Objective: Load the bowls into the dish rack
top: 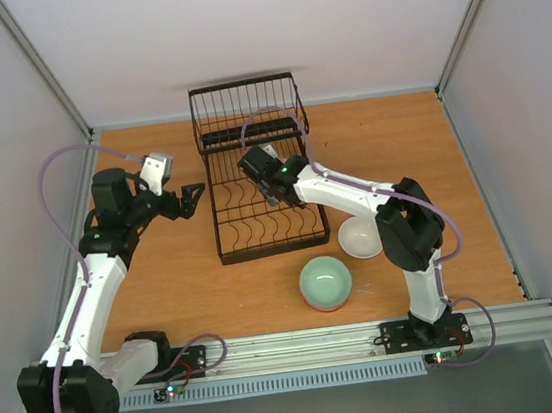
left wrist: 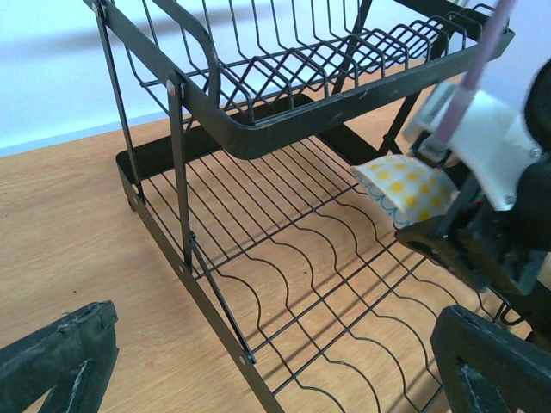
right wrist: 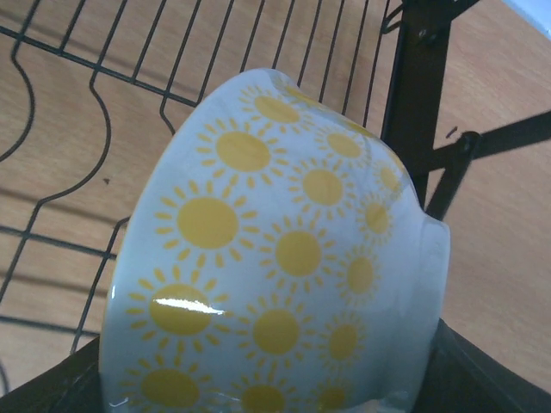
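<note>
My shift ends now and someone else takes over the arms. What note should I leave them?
Left gripper: open, empty, beside the rack's left side.
Right gripper: shut on the sun bowl, held tilted at the rack's lower tier; contact with the wires cannot be told.
On the table, off the rack's front right corner: white bowl, green bowl.
Done: no bowl is seen resting in the rack yet.
Left: set the sun bowl in, then load the other two.
</note>
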Tool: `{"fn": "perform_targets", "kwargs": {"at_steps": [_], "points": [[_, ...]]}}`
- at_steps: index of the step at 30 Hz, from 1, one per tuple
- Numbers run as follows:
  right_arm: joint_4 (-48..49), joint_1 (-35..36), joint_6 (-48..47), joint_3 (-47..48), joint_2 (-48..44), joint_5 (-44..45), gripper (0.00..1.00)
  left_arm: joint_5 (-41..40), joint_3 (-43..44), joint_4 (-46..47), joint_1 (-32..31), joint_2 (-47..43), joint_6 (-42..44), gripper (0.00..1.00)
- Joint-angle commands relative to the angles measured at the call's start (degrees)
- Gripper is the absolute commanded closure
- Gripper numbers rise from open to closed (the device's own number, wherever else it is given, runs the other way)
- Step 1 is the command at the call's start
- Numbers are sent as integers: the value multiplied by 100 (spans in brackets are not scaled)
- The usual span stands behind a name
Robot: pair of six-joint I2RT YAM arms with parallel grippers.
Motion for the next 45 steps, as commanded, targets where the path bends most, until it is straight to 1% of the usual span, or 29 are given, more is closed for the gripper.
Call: {"fn": "perform_targets", "kwargs": {"at_steps": [1, 5, 11, 14, 19, 22, 23, 24, 25, 27, 29, 30, 31, 32, 35, 39, 45], "points": [[408, -38, -315, 290, 314, 595, 99, 173, -73, 204, 1, -80, 115, 1], [535, -146, -305, 288, 489, 690, 99, 207, -84, 168, 0, -60, 132, 1], [610, -273, -284, 271, 728, 527, 99, 292, -93, 187, 2, -25, 136, 1], [664, -339, -246, 260, 846, 223, 99, 296, -98, 182, -1, -9, 144, 1], [787, -601, 46, 96, 871, -604, 99, 288, -96, 160, 3, -7, 158, 1], [770, -759, 249, -29, 805, -935, 96, 295, -85, 146, 11, -1, 163, 1], [753, -787, 311, -74, 778, -986, 93, 304, -85, 145, 12, 12, 163, 1], [726, -804, 381, -113, 744, -1007, 88, 316, -85, 146, 7, 25, 169, 1], [693, -815, 440, -147, 711, -1005, 79, 326, -85, 151, 7, 47, 165, 1], [648, -821, 530, -243, 633, -949, 52, 360, -85, 162, 6, 61, 159, 1], [615, -823, 648, -345, 554, -787, 32, 391, -85, 179, 8, 80, 146, 1], [599, -817, 713, -397, 512, -696, 19, 399, -85, 178, 1, 81, 146, 1], [571, -821, 761, -438, 476, -610, 11, 411, -78, 165, 4, 88, 132, 1], [527, -817, 817, -472, 439, -520, 7, 418, -76, 160, 5, 90, 135, 0], [492, -817, 941, -634, 295, -365, 2, 439, -76, 156, 9, 94, 128, 1], [570, -822, 1049, -913, 5, -201, 1, 444, -76, 156, 3, 99, 128, 1], [634, -843, 1216, -1202, -363, 337, 1, 470, -85, 156, 8, 114, 127, 0]]}}
